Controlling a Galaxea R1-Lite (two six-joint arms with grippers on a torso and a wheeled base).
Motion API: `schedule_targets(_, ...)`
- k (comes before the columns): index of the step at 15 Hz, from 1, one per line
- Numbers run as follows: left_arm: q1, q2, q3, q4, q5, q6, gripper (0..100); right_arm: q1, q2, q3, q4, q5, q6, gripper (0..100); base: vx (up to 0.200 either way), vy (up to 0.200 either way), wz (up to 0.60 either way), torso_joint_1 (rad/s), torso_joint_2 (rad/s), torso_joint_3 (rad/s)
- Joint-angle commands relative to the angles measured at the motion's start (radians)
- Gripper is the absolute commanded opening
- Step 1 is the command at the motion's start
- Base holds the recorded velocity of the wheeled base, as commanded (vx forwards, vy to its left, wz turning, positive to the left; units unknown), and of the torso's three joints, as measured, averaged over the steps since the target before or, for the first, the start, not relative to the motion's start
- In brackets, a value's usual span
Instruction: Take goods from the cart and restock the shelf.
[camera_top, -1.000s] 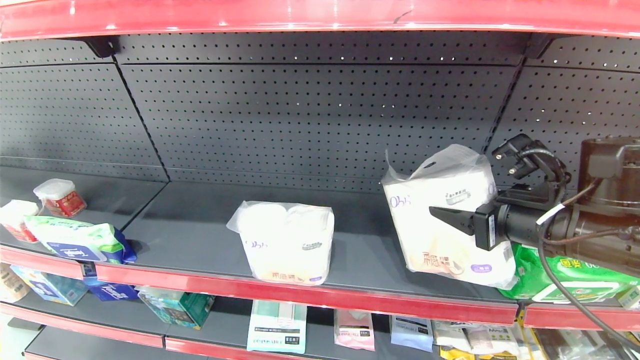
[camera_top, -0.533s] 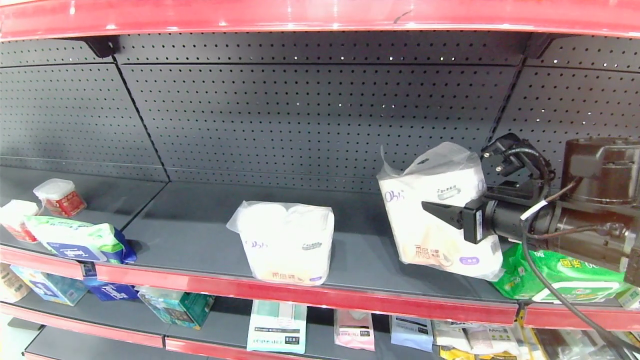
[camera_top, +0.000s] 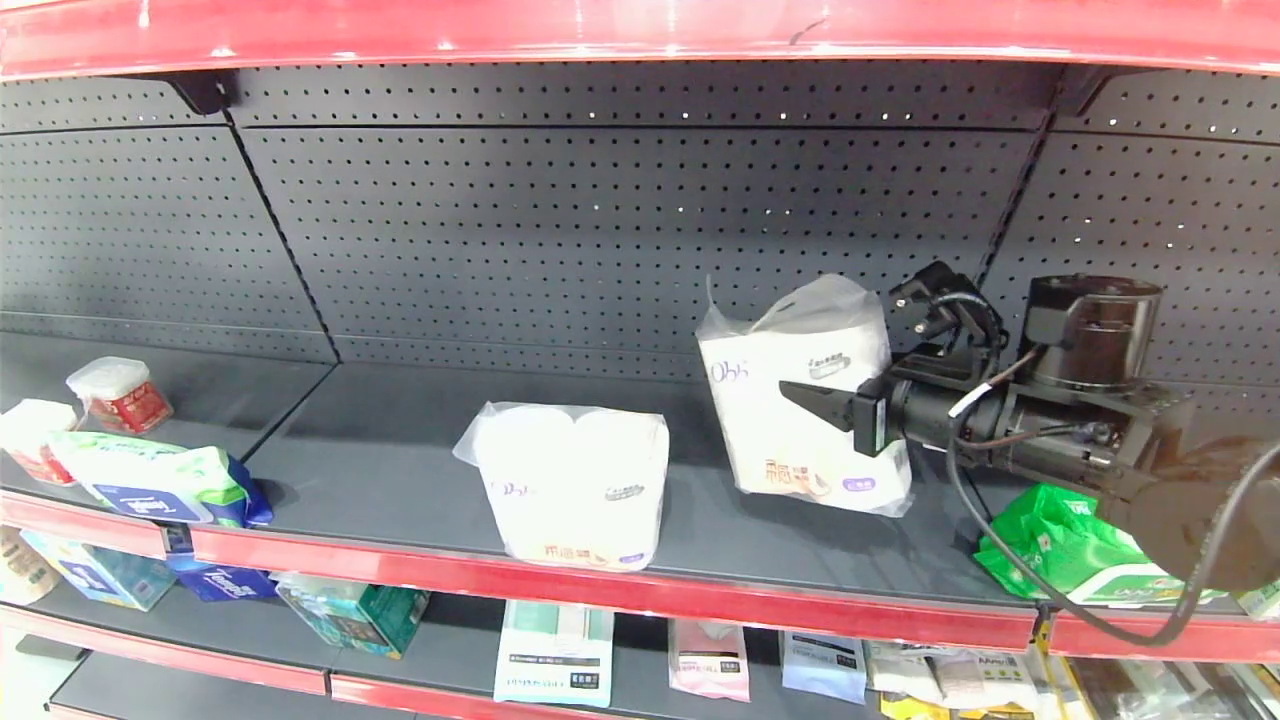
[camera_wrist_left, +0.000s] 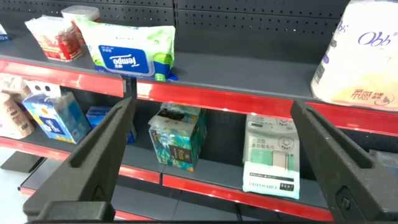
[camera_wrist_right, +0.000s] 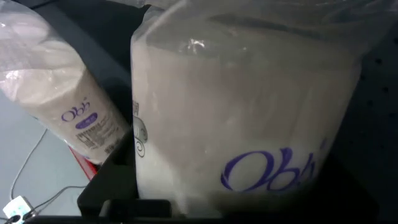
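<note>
My right gripper (camera_top: 812, 400) is shut on a white pack of tissue rolls (camera_top: 800, 400), holding it upright over the dark shelf board (camera_top: 380, 450), right of centre. The same pack (camera_wrist_right: 249, 124) presses close against the right wrist camera, between the black fingers (camera_wrist_right: 118, 186). A second, matching white pack (camera_top: 575, 485) stands on the shelf near its red front edge (camera_top: 600, 588), also seen as the pack (camera_wrist_right: 56, 106) farther off. My left gripper (camera_wrist_left: 211, 162) hangs open, lower down, facing the lower shelves.
A green wipes pack (camera_top: 1070, 550) lies on the shelf under my right arm. At the shelf's left end sit a blue-green wipes pack (camera_top: 160, 480) and small red-white tubs (camera_top: 120, 392). Lower shelves hold boxes and pouches (camera_wrist_left: 177, 140). Perforated back panel (camera_top: 600, 220) behind.
My right gripper has carried the tissue pack leftward and deeper over the shelf, away from the green wipes pack. The standing pack has not moved.
</note>
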Motion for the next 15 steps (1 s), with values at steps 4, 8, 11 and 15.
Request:
schedule_targets(4, 0.0, 0.0, 0.0, 0.0, -0.001, 0.0, 100, 0.012, 0.27, -0.179, -0.123, 0.158, -0.026, 0, 0.0, 0.0, 0.0, 0.0, 0.0, 0.0)
schedule_targets(8, 0.0, 0.0, 0.0, 0.0, -0.001, 0.0, 100, 0.011, 0.431, -0.308, -0.229, 0.302, -0.051, 0, 0.0, 0.0, 0.0, 0.0, 0.0, 0.0)
schedule_targets(11, 0.0, 0.0, 0.0, 0.001, -0.001, 0.0, 100, 0.008, 0.529, -0.386, -0.301, 0.373, -0.063, 0, 0.0, 0.0, 0.0, 0.0, 0.0, 0.0)
schedule_targets(15, 0.0, 0.0, 0.0, 0.0, -0.001, 0.0, 100, 0.017, 0.586, -0.438, -0.33, 0.424, -0.071, 0, 0.0, 0.0, 0.0, 0.0, 0.0, 0.0)
